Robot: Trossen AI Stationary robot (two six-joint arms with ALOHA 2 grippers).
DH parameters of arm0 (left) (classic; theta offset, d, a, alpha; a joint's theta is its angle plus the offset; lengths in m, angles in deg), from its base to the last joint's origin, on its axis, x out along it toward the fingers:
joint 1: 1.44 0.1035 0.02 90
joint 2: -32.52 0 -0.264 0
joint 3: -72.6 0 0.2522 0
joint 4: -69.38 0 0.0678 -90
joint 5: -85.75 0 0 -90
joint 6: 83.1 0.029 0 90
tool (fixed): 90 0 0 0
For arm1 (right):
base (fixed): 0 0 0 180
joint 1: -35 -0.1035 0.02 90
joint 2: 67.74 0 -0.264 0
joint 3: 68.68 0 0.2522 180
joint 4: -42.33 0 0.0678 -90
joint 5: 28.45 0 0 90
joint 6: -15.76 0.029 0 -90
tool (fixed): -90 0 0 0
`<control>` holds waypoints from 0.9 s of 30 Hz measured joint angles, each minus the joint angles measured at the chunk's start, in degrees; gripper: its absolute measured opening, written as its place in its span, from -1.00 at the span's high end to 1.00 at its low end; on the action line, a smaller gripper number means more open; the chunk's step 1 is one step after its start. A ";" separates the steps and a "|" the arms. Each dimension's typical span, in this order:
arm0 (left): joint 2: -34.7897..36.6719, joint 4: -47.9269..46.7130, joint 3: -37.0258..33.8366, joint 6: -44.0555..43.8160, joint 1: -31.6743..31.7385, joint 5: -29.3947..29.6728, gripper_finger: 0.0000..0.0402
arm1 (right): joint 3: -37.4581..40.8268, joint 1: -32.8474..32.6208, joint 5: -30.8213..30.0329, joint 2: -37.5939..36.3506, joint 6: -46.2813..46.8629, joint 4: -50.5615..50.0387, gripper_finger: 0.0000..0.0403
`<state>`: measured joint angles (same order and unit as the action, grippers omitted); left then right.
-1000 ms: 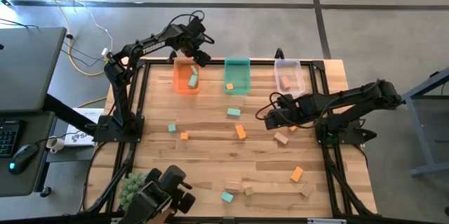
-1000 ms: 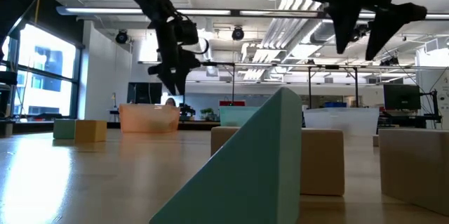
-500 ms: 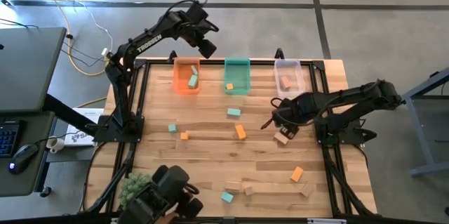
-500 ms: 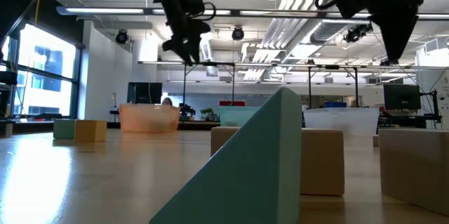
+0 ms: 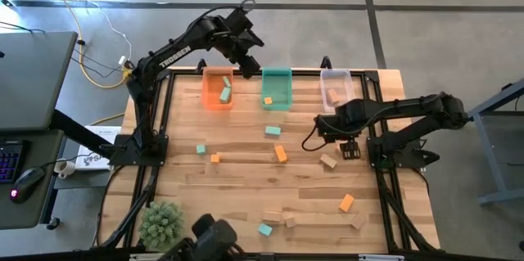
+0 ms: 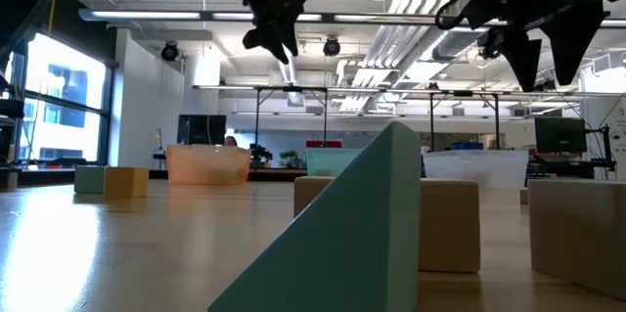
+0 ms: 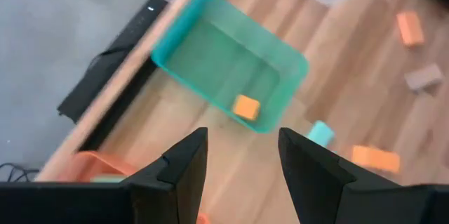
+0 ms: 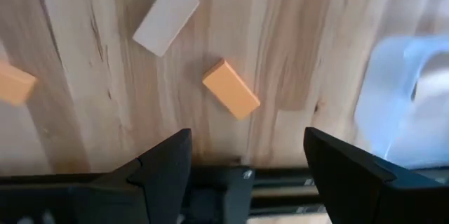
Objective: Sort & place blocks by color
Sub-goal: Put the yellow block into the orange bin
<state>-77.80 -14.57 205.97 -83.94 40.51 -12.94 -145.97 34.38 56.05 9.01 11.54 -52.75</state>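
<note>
1. The left gripper has swung away from over the orange bin and now hangs high between that bin and the teal bin at the far edge of the table. Its jaws stand partly apart with nothing between them.

2. The right gripper has pulled back from the plain wood block it was hovering at and sits just right of it, jaws spread wide and empty. The block lies on the table untouched.

3. To my eye neither arm carries anything, so each must be between picks. The sorting looks less than half done.

4. Some sorting looks wrong: a teal block lies in the orange bin, and an orange block in the teal one. The clear bin, far right, holds a wood piece.

5. The rest of the blocks lie loose: a teal one and an orange bar mid-table, a teal and orange pair to the left, and wood bars, an orange block and a teal one along the near edge.

6. The blocks are small, hard-edged cubes and bars with a matte finish. The bins are thin translucent plastic with rounded corners. The table is pale planked wood, and a fuzzy green plant sits at the near left corner.
</note>
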 joint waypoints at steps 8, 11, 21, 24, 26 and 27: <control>4.88 -2.41 0.02 -0.67 -4.48 0.33 0.20 | 8.28 0.10 -1.71 0.02 -9.24 7.48 -0.30; 7.04 -2.24 0.02 -1.78 -5.38 0.36 0.20 | 10.41 0.10 -2.45 0.02 -11.37 7.64 -0.30; 10.04 -2.02 0.02 -3.62 -6.42 0.94 0.20 | 18.64 0.10 -0.01 0.00 -14.85 16.68 -0.30; 10.05 -2.02 0.02 -4.85 -6.74 0.82 0.20 | 21.70 0.10 -0.11 0.00 -15.84 18.45 -0.30; 10.05 -2.04 0.02 -5.07 -6.76 0.80 0.20 | 23.62 0.10 -0.19 0.00 -16.74 20.09 -0.30; 10.05 -2.04 0.02 -5.11 -6.88 0.79 0.20 | 24.49 0.10 -0.19 0.00 -16.90 20.78 -0.30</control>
<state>-67.75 -16.61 205.99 -89.05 33.63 -12.15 -121.48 34.48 55.86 9.01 -5.36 -31.97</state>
